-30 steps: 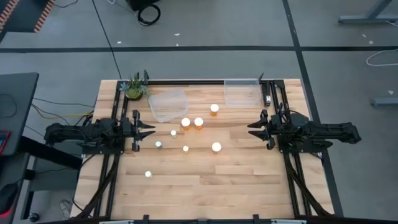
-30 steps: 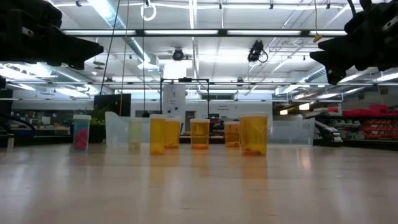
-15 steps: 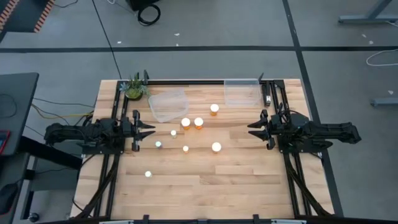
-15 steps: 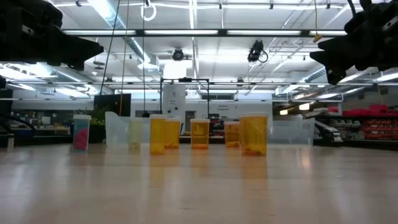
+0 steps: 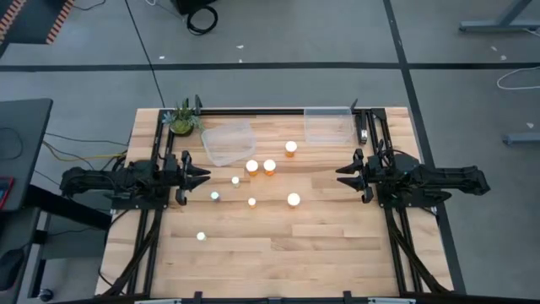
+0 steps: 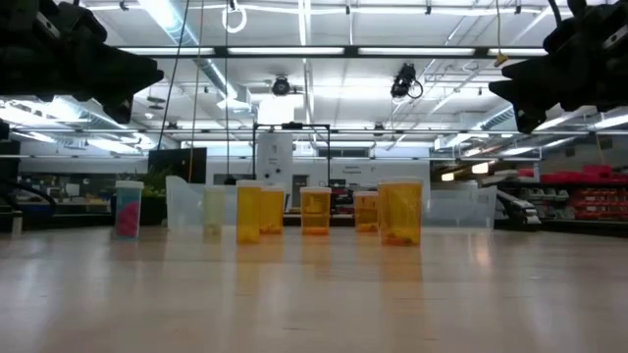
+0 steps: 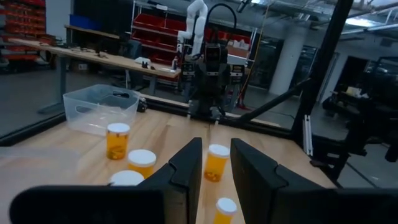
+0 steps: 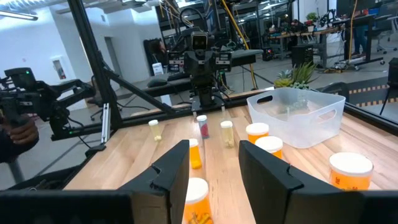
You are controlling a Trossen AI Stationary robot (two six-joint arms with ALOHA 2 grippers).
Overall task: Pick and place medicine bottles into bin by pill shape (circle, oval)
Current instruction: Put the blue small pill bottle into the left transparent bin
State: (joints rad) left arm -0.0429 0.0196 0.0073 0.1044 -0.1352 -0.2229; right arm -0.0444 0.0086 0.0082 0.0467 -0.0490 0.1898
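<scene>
Left gripper hangs above the left side of the table, fingers parted with a gap between them, grasping nothing. Seen past its own fingers in the left wrist view, same gap, nothing inside.

Right gripper hangs above the right side of the table, facing the left one across the middle. Fingers spread apart, nothing between them.

Medicine bottles stand upright on the table between the two grippers, all apart from both. Wider, orange-bodied ones: a pair and just beside each other near the middle, one farther back, one nearer the right gripper. Narrower ones: and in a loose group nearer the left gripper, and one alone toward the near left.

Two clear bins on the far part of the table: left bin just beyond the orange pair, right bin at the far right. No bottle visible inside either.

Small green plant at the far left corner.
</scene>
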